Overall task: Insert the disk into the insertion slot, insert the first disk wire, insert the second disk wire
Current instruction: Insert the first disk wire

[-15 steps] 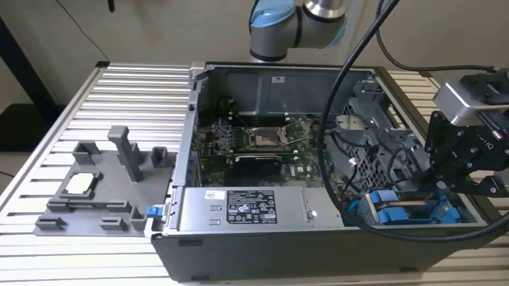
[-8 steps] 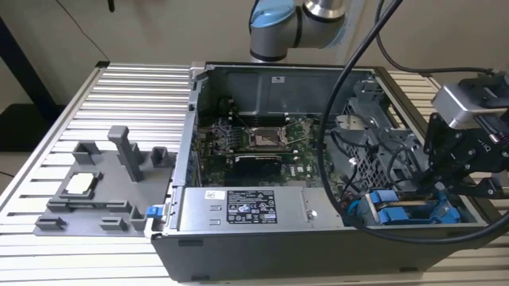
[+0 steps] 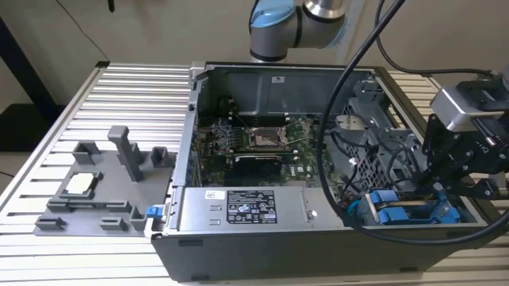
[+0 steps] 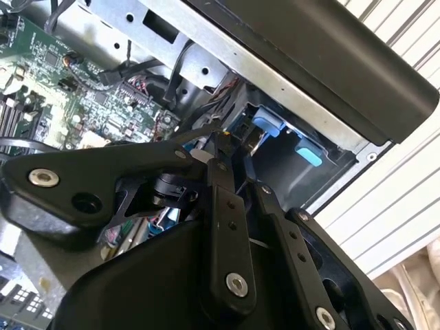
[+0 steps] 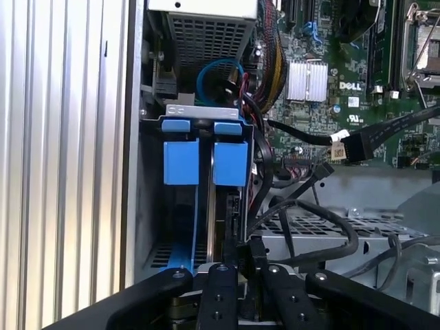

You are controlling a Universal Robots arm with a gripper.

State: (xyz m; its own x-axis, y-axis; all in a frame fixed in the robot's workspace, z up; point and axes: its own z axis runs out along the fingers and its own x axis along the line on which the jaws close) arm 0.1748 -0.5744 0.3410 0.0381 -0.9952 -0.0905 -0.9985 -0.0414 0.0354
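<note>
Where the hand (image 5: 240, 249) hangs, the disk (image 5: 230, 163) lies half-hidden.

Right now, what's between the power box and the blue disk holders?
A looped blue cable and coloured wires, between the power supply and blue carriers, in the first wrist view.

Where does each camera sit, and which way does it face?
Exterior view: off the arm, looking down at the open computer case; arm and hand show.
First wrist view: on the wrist, looking past the hand at the blue disk carriers.
Second wrist view: on the wrist, over the hand toward the motherboard.
Both wrist views share hand, carriers, motherboard.
</note>
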